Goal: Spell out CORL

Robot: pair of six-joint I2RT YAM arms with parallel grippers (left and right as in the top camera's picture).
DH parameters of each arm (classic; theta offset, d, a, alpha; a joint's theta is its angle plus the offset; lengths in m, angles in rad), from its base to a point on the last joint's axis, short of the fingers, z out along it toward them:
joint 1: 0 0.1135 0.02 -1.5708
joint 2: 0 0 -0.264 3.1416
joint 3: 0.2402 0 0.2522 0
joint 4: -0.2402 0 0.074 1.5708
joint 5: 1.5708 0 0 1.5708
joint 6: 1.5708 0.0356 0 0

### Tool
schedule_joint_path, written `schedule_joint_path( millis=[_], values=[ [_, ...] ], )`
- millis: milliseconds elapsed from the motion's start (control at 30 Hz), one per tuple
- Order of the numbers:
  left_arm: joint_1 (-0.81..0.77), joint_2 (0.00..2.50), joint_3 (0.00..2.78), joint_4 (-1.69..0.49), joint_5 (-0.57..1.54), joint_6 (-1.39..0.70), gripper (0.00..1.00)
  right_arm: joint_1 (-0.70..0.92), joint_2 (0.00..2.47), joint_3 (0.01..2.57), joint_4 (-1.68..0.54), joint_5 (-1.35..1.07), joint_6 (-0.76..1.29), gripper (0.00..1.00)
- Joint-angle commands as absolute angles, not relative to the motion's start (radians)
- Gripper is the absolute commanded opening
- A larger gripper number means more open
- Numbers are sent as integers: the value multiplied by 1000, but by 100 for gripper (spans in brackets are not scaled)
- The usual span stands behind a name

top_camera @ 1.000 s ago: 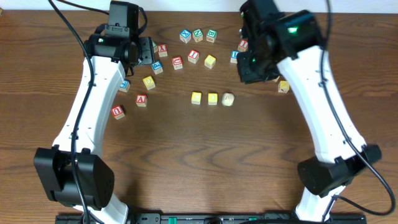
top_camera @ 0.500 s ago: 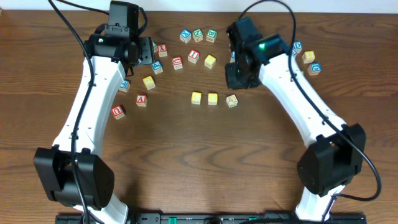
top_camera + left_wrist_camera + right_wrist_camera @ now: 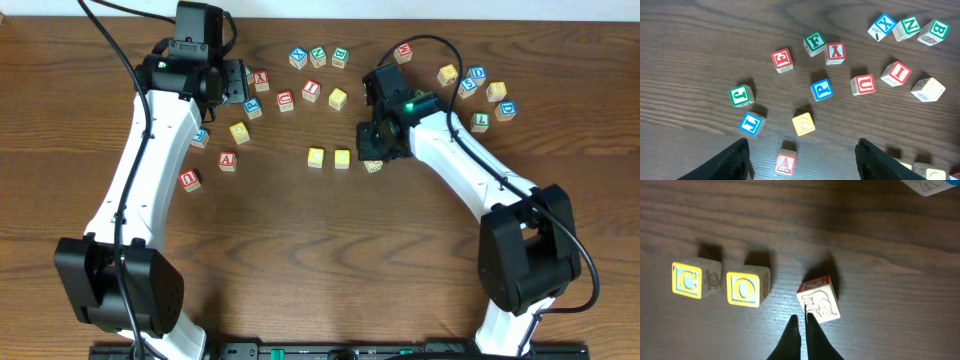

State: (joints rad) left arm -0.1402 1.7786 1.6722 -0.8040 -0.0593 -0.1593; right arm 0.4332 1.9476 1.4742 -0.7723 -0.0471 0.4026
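Surroundings: loose wooden letter cubes lie in an arc toward the far edge of the brown wooden worktop (image 3: 300,250): blue X cube (image 3: 298,57), green N cube (image 3: 318,55), green B cube (image 3: 340,55), with red-lettered cubes (image 3: 311,90) just nearer. A right-side cluster of cubes (image 3: 481,95) sits toward the far right corner.

Mid-worktop row: yellow-faced wooden C cube (image 3: 689,280) and yellow-faced wooden O cube (image 3: 745,288) just beside it, in line. Third wooden cube (image 3: 820,302) is to their right, apart from the O cube and twisted out of line. It shows an elephant drawing and a red-rimmed face.

Right hand (image 3: 803,316): fingers pressed fully together, gripping nothing. The tips meet the third cube's edge in the wrist view; whether they press on it I cannot tell. Left hand (image 3: 801,150): jaws wide apart, empty, above the cubes near the left edge, among them a blue-bordered cube (image 3: 751,123) whose letter looks like an L.

Versus one second ago: the right arm was over the far right cluster, covering several cubes there. It has since come to the row and its jaws have closed. Left arm unchanged.

Hidden: from overhead the right hand covers most of the third cube, and its letter is unreadable in either view
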Motion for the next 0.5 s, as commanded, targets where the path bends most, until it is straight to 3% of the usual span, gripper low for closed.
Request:
schedule_joint_path(
  millis=[0,467],
  values=[
    [-139,1793,1672,-803,-75,-154,67,424,1952,1457,-741,-52,457,1],
    [-139,1793,1672,-804,-68,-154,67,442,2045,1457,-775,-126,424,1]
  ],
)
